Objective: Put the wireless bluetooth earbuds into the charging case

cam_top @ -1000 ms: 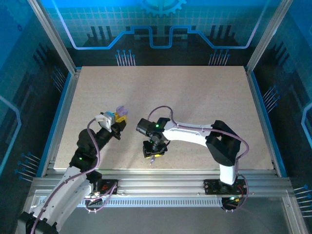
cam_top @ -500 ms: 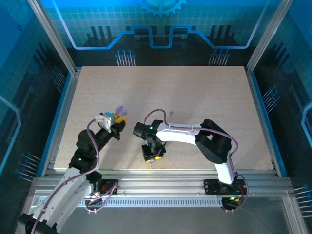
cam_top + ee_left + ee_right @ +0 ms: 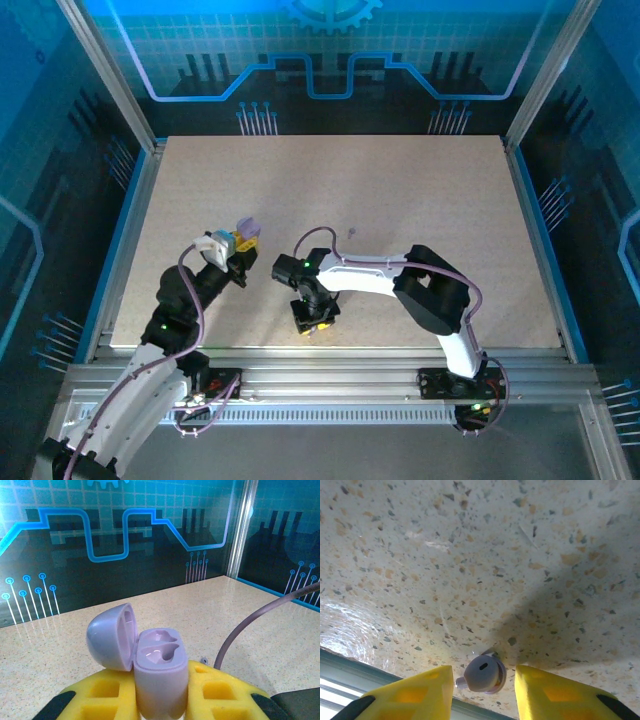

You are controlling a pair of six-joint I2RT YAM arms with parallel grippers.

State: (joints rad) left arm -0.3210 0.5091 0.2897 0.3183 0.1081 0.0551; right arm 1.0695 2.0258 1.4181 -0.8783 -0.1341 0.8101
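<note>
My left gripper [image 3: 160, 694] clamps the open lilac case [image 3: 161, 672]. My right gripper [image 3: 484, 684], jaws apart, straddles a lilac earbud [image 3: 483, 672] on the table [image 3: 470, 555].

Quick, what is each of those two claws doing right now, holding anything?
Left gripper: shut on the open lilac charging case.
Right gripper: open, fingers either side of a lilac earbud on the table, not gripping it yet.
</note>
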